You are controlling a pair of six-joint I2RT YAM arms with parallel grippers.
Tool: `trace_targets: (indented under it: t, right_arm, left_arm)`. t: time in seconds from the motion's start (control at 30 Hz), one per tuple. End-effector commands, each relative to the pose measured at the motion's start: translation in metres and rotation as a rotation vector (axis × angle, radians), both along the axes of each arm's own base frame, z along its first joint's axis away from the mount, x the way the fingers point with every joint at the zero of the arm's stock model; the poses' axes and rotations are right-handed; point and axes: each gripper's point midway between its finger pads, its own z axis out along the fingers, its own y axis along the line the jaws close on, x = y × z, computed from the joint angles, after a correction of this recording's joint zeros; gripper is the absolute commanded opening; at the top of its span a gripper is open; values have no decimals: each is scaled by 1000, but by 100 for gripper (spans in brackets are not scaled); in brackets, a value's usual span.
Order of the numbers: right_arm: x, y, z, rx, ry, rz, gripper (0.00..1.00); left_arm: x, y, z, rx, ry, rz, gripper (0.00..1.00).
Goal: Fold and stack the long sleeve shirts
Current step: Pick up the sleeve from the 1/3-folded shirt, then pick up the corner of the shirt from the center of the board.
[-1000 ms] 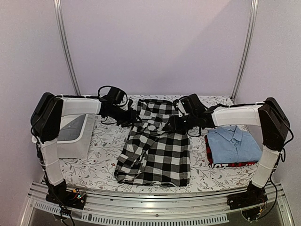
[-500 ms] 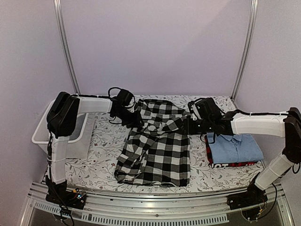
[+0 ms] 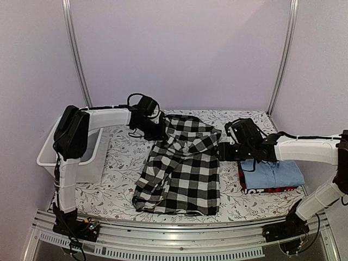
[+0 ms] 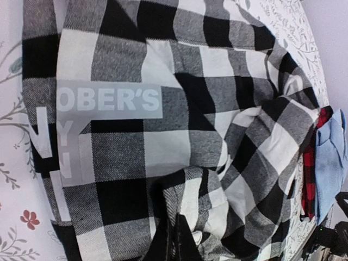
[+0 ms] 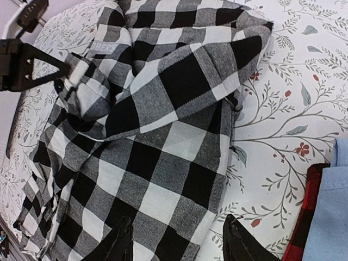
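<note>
floral tabletop (image 3: pixel 120 163) under lilac walls (image 3: pixel 179 54). left fingers (image 5: pixel 41 68) pinch the checked shirt (image 3: pixel 179 171), right fingers (image 5: pixel 239 243) spread. top view alone shows the white tub (image 3: pixel 81 157).

There are three shirts in all: one large black-and-white checked shirt (image 3: pixel 179 168) in the middle of the frame, one light blue shirt (image 3: pixel 274 173) at the right, and one red-and-black shirt (image 3: pixel 242 180) just under the blue one. One white tub (image 3: pixel 46 157) stands at the left edge. There is one counter (image 3: pixel 119 185) with a flower pattern. The robot arms are two, each with one claw: the left claw (image 4: pixel 179 244) and the right claw (image 5: pixel 179 244).
</note>
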Motion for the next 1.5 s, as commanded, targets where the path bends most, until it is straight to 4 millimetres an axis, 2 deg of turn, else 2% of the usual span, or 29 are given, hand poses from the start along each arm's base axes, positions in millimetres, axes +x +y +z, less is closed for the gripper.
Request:
trace_targets:
  t: [0.0,0.1,0.17,0.3,0.47,0.53,0.73,0.93,1.17,1.27,1.37,1.47]
  right_arm:
    - [-16,-18,-14,-26,45,-45,54]
    - [-25,-25,-22,-22,76,-65,54]
    - [-33,-28,-29,-11,108,-71,54]
    - [-53,-26,-41,2,160,-53,54]
    - [-82,-14,-55,1,220,-14,53]
    - [-94,-6,-59,0,243,9,52]
    - [-126,18,-69,-30,301,64,47]
    - [-157,11,-89,-77,375,27,44]
    - [-188,15,-89,-34,428,21,38]
    - [-197,14,-95,-62,449,7,34]
    - [-198,21,-94,-44,445,12,26]
    - [-194,26,-88,-58,429,6,13]
  left_arm:
    - [10,-14,119,-107,-220,-34,0]
    - [11,-13,173,-143,-328,-45,0]
    - [11,-11,200,-152,-388,-52,0]
    - [11,-5,237,-162,-473,-46,0]
    - [8,8,265,-164,-546,-5,0]
    - [11,14,269,-149,-553,23,0]
    - [17,28,258,-109,-512,70,0]
    - [16,29,254,-112,-501,65,0]
    - [19,29,253,-117,-502,64,0]
    - [20,29,251,-120,-498,65,0]
    - [22,28,251,-125,-500,65,0]
    - [24,29,251,-126,-499,68,0]
